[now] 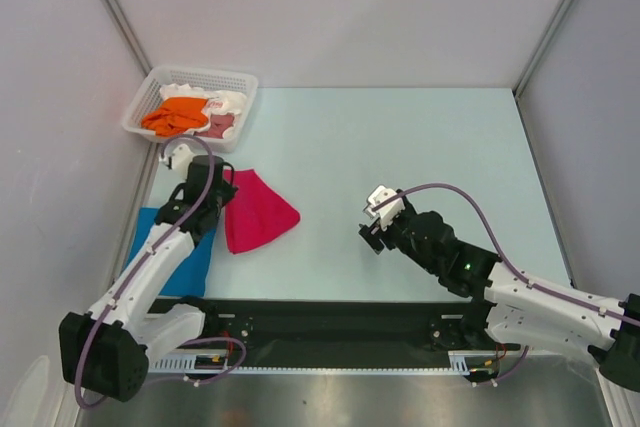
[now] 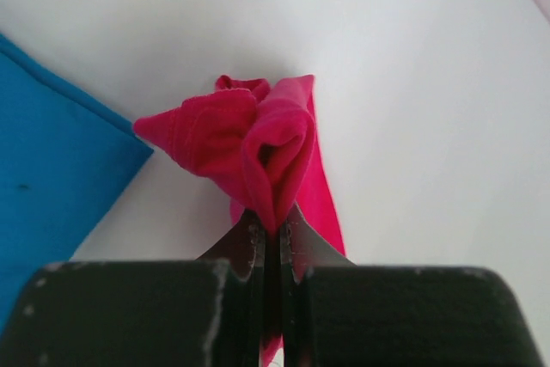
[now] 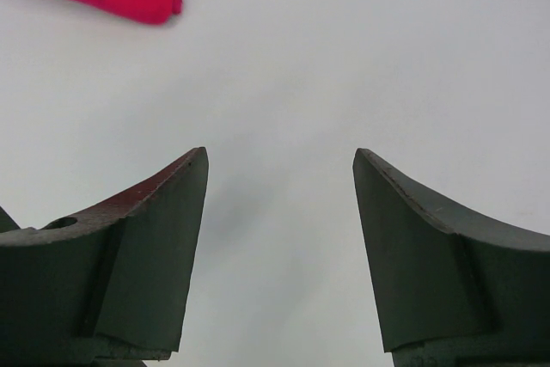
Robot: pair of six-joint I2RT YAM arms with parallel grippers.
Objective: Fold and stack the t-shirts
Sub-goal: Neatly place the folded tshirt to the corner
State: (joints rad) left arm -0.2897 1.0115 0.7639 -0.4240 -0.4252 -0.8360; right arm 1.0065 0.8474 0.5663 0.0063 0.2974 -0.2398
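I'm clamping left gripper (image 2: 273, 229) on bunched, soft crimson t-shirt (image 2: 253, 139) — right gripper (image 3: 281, 174) gaping wide, empty, above smooth pale table (image 3: 361, 49).

A robotics lab cell: plain white panel walls (image 1: 330, 7) on metal framing (image 1: 115, 7) enclose a pale tabletop (image 1: 420, 137).
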